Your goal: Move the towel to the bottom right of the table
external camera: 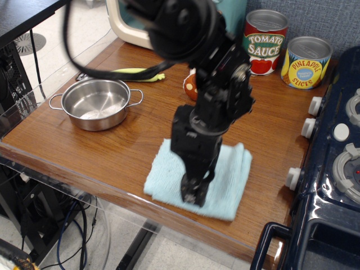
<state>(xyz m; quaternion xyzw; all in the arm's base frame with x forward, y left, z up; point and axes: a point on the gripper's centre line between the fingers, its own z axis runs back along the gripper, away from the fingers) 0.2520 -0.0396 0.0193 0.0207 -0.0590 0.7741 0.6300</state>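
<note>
The towel [225, 180], a fuzzy light aqua terry cloth folded into a rough rectangle, lies flat near the front edge of the table [140, 152]. Its long axis runs from about 9 o'clock to 3 o'clock. The gripper [194, 194] presses down on the cloth's front part; whether its jaws are clenched cannot be told. A steel pot [97, 102] sits at 10 o'clock, well apart.

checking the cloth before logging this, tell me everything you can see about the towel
The towel is a light aqua-blue, fuzzy terry cloth, lying flat and roughly rectangular near the front edge of the table, a little short of the dark toy stove. The black claw presses down on its front middle, hiding part of it. Its right edge looks slightly rumpled. Nothing else touches it.
</note>
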